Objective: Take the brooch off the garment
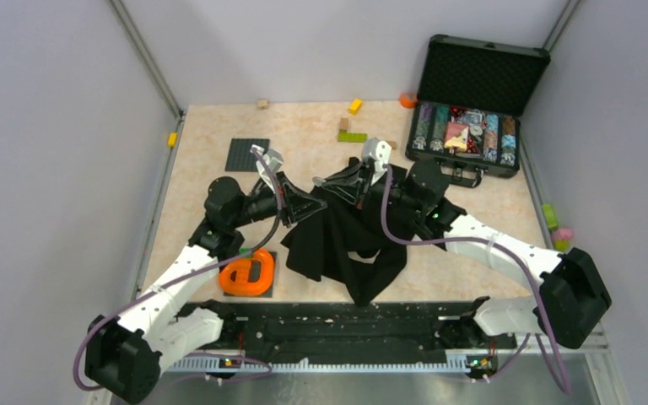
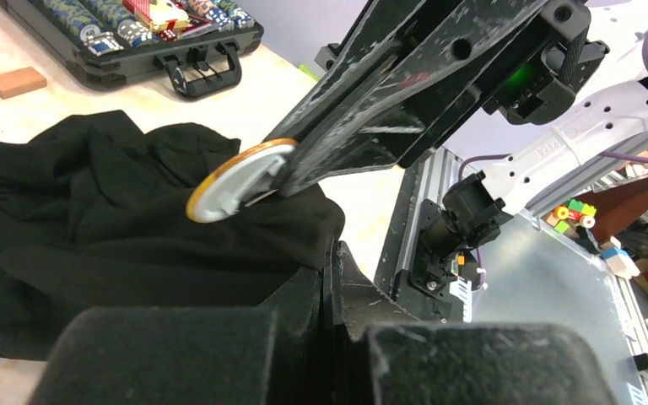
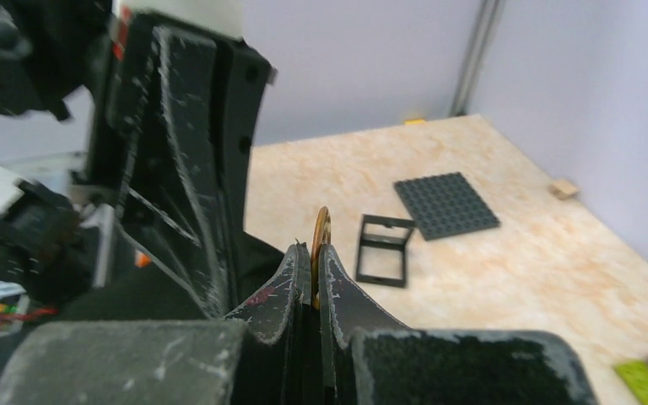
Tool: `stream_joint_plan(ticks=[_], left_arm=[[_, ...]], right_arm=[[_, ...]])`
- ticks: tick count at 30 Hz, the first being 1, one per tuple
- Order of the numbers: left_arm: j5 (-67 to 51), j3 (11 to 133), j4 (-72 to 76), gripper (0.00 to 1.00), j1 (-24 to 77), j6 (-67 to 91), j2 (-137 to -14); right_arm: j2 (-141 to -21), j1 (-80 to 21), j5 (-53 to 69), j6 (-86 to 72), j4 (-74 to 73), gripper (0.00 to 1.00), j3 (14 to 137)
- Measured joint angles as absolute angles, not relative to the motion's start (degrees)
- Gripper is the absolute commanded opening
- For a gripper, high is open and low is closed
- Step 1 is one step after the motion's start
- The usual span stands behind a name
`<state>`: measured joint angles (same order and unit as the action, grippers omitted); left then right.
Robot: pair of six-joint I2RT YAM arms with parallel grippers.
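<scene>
Left wrist view: the right claw (image 2: pixel 280 175) pinches the gold-rimmed white brooch (image 2: pixel 234 184) just above the black garment (image 2: pixel 93 219), and the left claw (image 2: pixel 331 257) is pressed together on a fold beneath. The top view shows the brooch. The garment lies mid-table (image 1: pixel 304 126), apart from the open case (image 1: pixel 472 126) at the far right edge.

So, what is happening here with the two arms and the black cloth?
Both arms meet over the black garment in the middle of the table. The right gripper is closed on the rim of the brooch, a small whitish disc lying against the cloth. The left gripper pinches a fold of the garment just below it. Whether the brooch has come free of the cloth cannot be seen.
</scene>
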<state>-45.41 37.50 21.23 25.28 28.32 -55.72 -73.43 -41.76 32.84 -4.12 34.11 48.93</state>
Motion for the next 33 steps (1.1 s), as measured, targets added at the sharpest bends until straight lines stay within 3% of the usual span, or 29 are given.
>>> stream_joint_plan(ticks=[14,27,29,32,33], left_arm=[[-47.75,41.52,9.19,0.00,25.28,26.72,-51.99],[-49.71,42.30,0.27,0.01,25.30,22.20,-54.87],[-49.71,42.30,-0.30,0.21,25.30,21.65,-54.85],[-49.34,42.26,-0.93,0.68,25.30,20.36,-54.85],[-48.75,42.22,-1.37,0.75,25.30,20.47,-54.85]], right_arm=[[-72.77,-42.98,16.47,17.96,23.90,0.00,48.84],[-72.82,-35.29,0.36,6.81,23.59,0.00,50.85],[-72.82,-33.34,-1.32,3.97,23.75,0.00,51.48],[-72.82,-31.40,-0.49,-0.34,24.34,0.00,51.53],[-72.82,-30.79,1.30,-2.39,24.47,0.00,51.53]])
